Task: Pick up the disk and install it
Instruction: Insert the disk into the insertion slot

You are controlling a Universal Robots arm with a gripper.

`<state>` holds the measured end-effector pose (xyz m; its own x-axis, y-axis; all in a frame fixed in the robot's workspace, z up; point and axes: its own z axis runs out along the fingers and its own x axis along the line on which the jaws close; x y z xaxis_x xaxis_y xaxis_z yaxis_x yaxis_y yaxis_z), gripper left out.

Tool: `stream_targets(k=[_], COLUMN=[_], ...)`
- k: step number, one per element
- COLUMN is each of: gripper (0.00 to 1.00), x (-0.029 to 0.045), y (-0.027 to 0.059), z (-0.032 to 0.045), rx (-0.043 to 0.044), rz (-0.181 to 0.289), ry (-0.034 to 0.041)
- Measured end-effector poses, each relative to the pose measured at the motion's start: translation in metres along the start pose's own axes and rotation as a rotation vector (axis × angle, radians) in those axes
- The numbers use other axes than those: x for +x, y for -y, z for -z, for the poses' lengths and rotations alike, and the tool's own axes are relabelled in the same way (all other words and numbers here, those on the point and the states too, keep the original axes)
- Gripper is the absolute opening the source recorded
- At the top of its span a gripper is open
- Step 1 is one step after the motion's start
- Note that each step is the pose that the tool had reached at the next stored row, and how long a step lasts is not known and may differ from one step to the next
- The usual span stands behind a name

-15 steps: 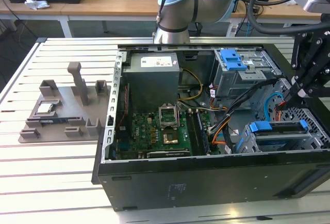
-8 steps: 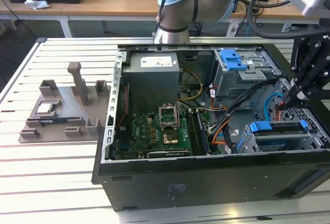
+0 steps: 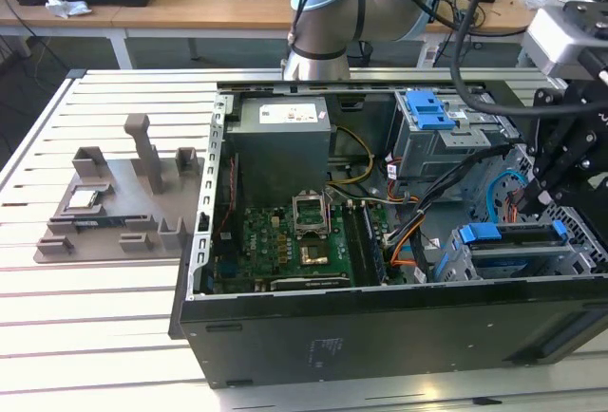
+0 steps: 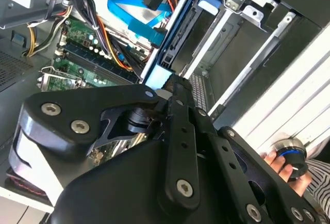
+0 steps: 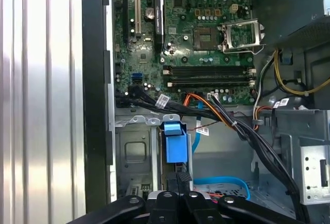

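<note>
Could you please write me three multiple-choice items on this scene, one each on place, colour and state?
1. In the exterior view, where is the grey fixture? A: at the case's left. B: inside it. C: on top of it.
2. What colour is the disk's frame? A: red. B: blue. C: green.
3. The case is: A: shut. B: open. C: upside down.
Answers: A, it lies beside the case; B, blue plastic shows in the first wrist view; B, the motherboard lies exposed.

Only "DELL" on the motherboard is legible here: a white label (image 3: 293, 114) on the grey power supply (image 3: 280, 151) carries print too small to make out, as do the white tags (image 5: 162, 100) on the black cables (image 5: 247, 131) in the first wrist view.
</note>
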<state>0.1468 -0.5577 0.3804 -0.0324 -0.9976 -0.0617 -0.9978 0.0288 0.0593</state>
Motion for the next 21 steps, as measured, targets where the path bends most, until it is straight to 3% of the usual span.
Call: stream_targets(k=[5,12,17,21], gripper=[0.11,0.11,0.11,0.11], x=[0.0006,0.0010,0.0008,0.0010], y=[0.0025,0.0120,0.0190,0.0206], z=[-0.0118,-0.0275,-0.0428,-0.0474], rx=[-0.0002,-0.0008,-0.0013,-0.0013], rz=[0.000,0.000,0.000,0.000], ry=[0.0000,0.0000,-0.0004,-0.0005])
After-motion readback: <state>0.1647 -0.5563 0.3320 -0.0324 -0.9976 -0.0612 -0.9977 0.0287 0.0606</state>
